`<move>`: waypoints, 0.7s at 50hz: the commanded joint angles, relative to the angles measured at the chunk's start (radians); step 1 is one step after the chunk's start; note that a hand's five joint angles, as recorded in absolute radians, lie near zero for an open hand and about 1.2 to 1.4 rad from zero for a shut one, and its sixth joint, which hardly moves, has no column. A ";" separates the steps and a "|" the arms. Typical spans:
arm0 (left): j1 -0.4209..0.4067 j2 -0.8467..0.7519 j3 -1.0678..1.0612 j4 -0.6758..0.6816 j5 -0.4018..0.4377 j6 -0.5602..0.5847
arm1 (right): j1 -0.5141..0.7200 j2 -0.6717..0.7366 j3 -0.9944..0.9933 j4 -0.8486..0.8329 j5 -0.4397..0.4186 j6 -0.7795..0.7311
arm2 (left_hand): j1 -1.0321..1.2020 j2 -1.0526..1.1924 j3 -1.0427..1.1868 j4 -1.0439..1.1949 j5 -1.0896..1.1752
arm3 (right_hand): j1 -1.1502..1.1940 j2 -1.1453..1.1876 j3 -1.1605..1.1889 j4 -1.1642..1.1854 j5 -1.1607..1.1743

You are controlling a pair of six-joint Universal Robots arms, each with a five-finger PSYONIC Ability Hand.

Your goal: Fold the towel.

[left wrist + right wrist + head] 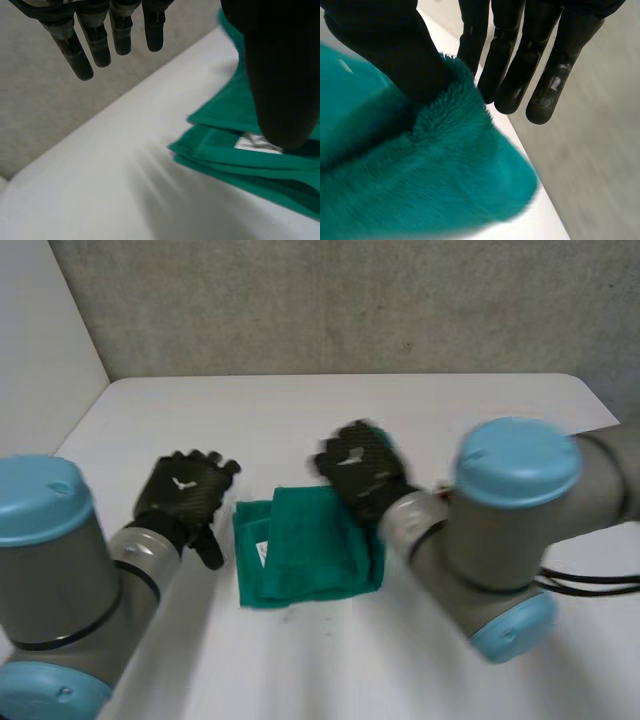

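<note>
- Head view, nearest: the left arm [60, 580] and the right arm [500, 530] reach in on either side of the green towel [305, 545]. The towel lies between them on the white surface [420, 410] as a compact, roughly square packet of several layers.
- A white label [263, 552] shows on the towel's left part, on a lower layer that the upper flap leaves bare. The layers' edges do not line up squarely there.
- The left hand [185, 490] sits just beside the towel's left edge, apart from the cloth. In the left wrist view its fingers [95, 40] hang straight and spread, and the thumb [282, 75] hovers over the label. The hand holds nothing.
- The right hand [362, 470] is at the towel's far right corner. In the right wrist view its fingers [550, 75] are straight. The thumb touches the fluffy edge of the cloth, and the edge is held up between thumb and fingers.
- Progress, as a judgement: the folding seems largely done, since the towel is already doubled more than once.
- What may be left is to lay down the held edge and draw both hands clear, and perhaps to square the offset layers or add one more fold.
- Farthest: bare surface runs back to a grey wall [330, 300].
</note>
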State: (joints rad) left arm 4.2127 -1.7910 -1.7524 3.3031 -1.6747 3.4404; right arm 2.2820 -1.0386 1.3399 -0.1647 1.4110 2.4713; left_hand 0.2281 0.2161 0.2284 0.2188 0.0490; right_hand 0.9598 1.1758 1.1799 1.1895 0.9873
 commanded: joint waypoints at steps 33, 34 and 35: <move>-0.079 -0.401 0.324 -0.148 -0.010 -0.261 | -0.110 0.353 -0.393 0.453 -0.073 0.552 | 0.012 0.024 0.012 0.021 0.016 | -0.785 -1.001 -1.005 -1.015 -0.987; -0.073 -0.401 0.320 -0.160 -0.010 -0.256 | -0.110 0.361 -0.403 0.461 -0.064 0.542 | 0.009 0.021 0.009 0.018 0.014 | -0.785 -1.001 -1.005 -1.015 -0.987; -0.066 -0.401 0.315 -0.178 -0.010 -0.254 | -0.110 0.368 -0.410 0.467 -0.054 0.531 | 0.006 0.018 0.006 0.015 0.011 | -0.785 -1.001 -1.005 -1.015 -0.987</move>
State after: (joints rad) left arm 4.1197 -2.1571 -1.4209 3.2297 -1.6797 3.1675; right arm 2.1697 -0.7785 1.0262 0.1967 1.3175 3.0502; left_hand 0.2281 0.2161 0.2285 0.2188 0.0489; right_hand 0.2009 0.2193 0.2115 0.2302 0.0626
